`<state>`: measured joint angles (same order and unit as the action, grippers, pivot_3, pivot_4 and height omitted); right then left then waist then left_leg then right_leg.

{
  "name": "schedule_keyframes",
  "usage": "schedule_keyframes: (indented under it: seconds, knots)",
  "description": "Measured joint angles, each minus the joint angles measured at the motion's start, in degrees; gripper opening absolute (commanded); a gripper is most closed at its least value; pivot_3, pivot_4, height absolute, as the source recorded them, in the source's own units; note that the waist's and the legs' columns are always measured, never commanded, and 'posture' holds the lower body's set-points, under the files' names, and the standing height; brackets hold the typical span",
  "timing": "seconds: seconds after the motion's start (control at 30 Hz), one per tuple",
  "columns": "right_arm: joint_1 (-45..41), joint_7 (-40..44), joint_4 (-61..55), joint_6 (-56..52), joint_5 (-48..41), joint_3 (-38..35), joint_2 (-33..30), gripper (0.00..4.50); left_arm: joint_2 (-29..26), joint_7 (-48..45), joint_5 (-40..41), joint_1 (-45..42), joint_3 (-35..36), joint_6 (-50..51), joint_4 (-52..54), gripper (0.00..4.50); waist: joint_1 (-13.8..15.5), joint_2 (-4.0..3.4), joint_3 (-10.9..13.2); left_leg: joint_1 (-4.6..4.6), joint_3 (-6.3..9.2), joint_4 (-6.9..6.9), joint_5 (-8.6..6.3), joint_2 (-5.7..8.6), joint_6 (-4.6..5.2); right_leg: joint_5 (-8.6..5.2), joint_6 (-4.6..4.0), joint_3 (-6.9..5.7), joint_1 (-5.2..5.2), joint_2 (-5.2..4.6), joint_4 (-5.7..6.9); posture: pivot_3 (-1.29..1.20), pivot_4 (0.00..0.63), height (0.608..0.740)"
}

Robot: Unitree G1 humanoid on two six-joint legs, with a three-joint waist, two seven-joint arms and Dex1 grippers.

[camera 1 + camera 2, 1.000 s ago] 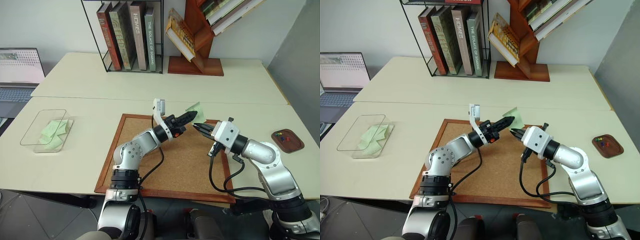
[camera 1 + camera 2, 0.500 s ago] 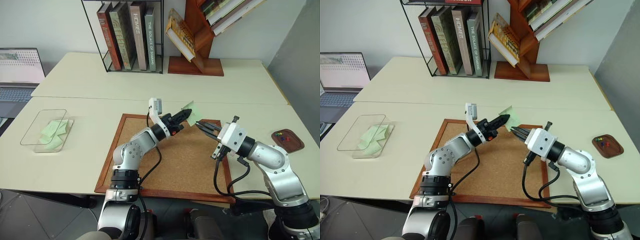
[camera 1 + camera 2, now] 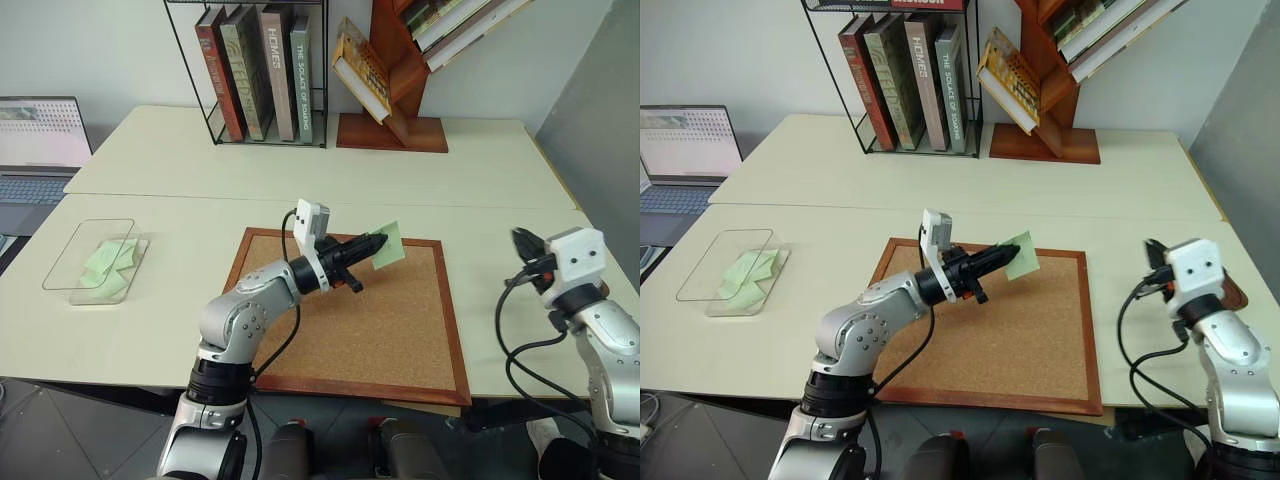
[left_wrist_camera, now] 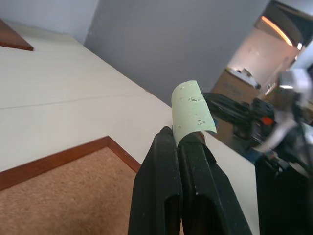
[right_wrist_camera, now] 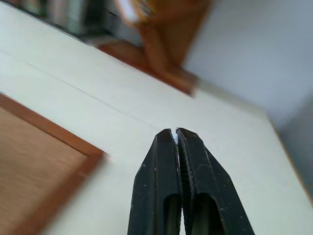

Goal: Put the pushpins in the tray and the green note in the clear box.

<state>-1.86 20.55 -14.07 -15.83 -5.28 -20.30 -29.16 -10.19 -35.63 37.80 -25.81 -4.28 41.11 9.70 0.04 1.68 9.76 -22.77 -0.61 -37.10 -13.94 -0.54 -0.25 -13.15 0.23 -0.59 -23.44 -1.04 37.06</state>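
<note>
The green note [image 3: 389, 246], thin pale paper with a curled free edge and tiny pinholes, is pinched between the closed black fingers of the left gripper [image 3: 376, 240] above the far edge of the cork board [image 3: 380, 320], which is granular and framed in reddish wood. At far left, the clear box [image 3: 70, 258], shallow transparent plastic with rounded corners, is seen holding other green notes on the matte cream table [image 3: 180, 210]. A book spine is read as "HOMES" [image 3: 272, 45]. At right, the right gripper [image 5: 176, 137] is closed; a white speck is seen between its ribbed tips, contents indeterminate. The tray [image 3: 1234, 292] is largely hidden behind that arm.
</note>
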Motion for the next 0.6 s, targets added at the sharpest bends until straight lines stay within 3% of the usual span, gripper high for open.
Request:
schedule_keyframes:
  seconds: [0.3, 0.43, 0.6]
  knots:
    - [-4.28, -8.99, 18.80, -4.11, 2.56, -4.44, -2.02, 0.00, -0.87, -0.11, -1.77, 1.70, -1.19, -1.79, 1.02, 0.05, -0.20, -0.08, -0.02, 0.01, -0.02, 0.03, 0.00, -0.03, 0.01, 0.01, 0.03, 0.04, -0.01, 0.23, 0.02, 0.00, 0.150, 0.740]
    - [-7.66, -10.19, 25.96, -4.60, 2.27, -4.38, -2.21, 0.69, -0.88, -0.08, -2.21, 1.99, -1.92, -1.97, 1.24, 0.00, -0.21, -0.12, -0.03, -0.01, -0.04, 0.02, 0.00, -0.02, 0.01, 0.02, 0.04, 0.06, -0.01, 0.24, 0.00, 0.00, 0.150, 0.740]
    - [-10.11, -10.88, 29.85, -4.86, 1.68, -4.44, -2.35, 1.92, -0.84, 0.00, -2.46, 2.77, -2.23, -2.40, 1.76, 0.00, -0.24, -0.13, -0.04, -0.01, -0.03, 0.03, 0.00, -0.03, 0.01, 0.02, 0.04, 0.06, -0.01, 0.24, 0.00, 0.00, 0.150, 0.740]
